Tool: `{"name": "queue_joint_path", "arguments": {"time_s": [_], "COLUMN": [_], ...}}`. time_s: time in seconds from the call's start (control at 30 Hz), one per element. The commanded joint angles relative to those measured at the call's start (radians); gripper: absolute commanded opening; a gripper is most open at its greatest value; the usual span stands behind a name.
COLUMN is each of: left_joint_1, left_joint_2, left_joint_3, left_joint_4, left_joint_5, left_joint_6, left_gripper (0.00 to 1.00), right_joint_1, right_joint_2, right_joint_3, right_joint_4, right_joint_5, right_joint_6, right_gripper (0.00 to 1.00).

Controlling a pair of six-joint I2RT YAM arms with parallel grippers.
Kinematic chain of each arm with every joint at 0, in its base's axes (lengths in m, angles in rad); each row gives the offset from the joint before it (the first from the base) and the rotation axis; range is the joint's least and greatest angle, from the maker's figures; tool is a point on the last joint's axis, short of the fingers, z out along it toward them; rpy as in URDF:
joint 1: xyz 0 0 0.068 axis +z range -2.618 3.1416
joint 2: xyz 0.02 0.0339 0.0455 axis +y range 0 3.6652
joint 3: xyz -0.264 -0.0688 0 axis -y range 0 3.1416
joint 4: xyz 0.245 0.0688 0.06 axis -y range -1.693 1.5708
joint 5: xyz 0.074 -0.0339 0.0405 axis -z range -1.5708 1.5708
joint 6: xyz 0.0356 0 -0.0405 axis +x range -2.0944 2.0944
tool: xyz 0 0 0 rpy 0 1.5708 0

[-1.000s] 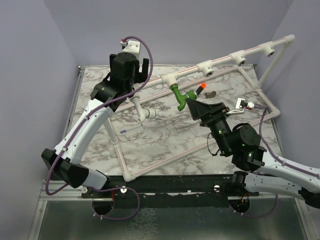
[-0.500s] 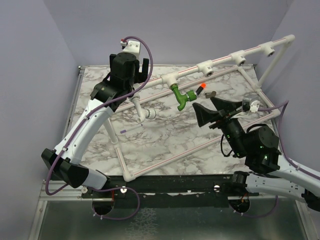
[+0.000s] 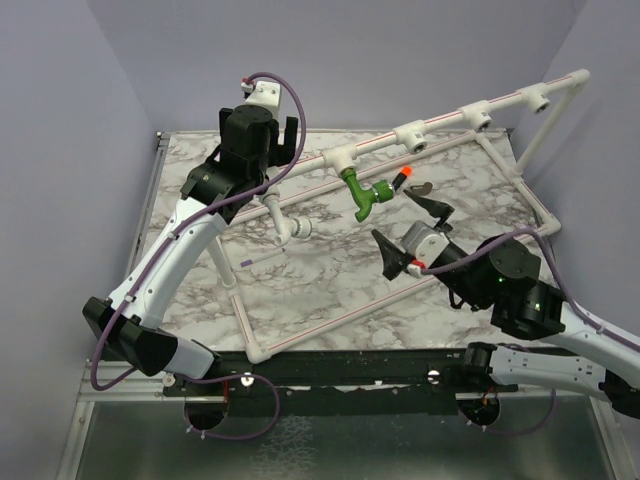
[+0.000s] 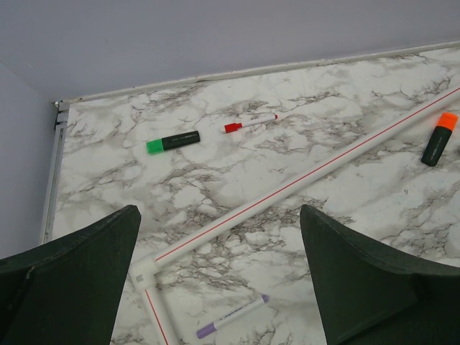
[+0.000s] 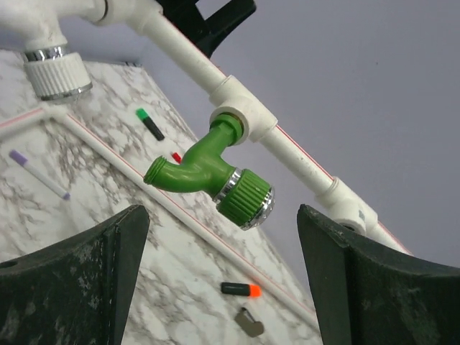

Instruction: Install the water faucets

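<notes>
Top view, faucet: One green faucet hangs from the second tee from the left on the raised white pipe, above the marble tabletop. The three tees further right look empty, so I judge more faucets are yet to go in. No spare faucet shows.

Top view, right arm: Your right end effector sits near the faucet on its near side, fingers spread wide and holding nothing. It faces the faucet, which probably lets you check the fit or grip again.

Top view, left arm: Your left end effector is raised by the pipe's left end, well apart from the faucet and likely out of the way.

Left wrist view: The fingers stand apart with nothing between them. Below lie a frame pipe and four markers, green, red, orange and purple. No faucet shows here.

Right wrist view, position: The faucet's neck is seated in the tee, apparently screwed home. Your fingers flank it without touching.

Right wrist view, look: Bright green glossy plastic. The bent spout points left. A ribbed knob carries a shiny silver ring.
</notes>
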Motion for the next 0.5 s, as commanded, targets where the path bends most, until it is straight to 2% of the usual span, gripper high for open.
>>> {"name": "queue_joint_path", "arguments": {"time_s": [0.0, 0.23, 0.47], "left_joint_1": [-0.015, -0.015, -0.018], "left_joint_2": [-0.005, 0.001, 0.005], "left_joint_3": [0.001, 0.008, 0.01], "left_joint_4": [-0.029, -0.032, -0.035], "left_joint_5": [0.022, 0.024, 0.025], "left_joint_6": [0.009, 0.007, 0.008], "left_gripper": [0.93, 0.93, 0.93], "right_joint_1": [0.003, 0.003, 0.003], "right_joint_2": [0.04, 0.095, 0.166], "right_joint_3": [0.067, 0.051, 0.017], "right_joint_4": [-0.175, -0.14, 0.056], "right_joint_5": [-0.027, 0.061, 0.108], "right_joint_6": [-0.304, -0.595, -0.833], "right_gripper": [0.89, 0.89, 0.9]}}
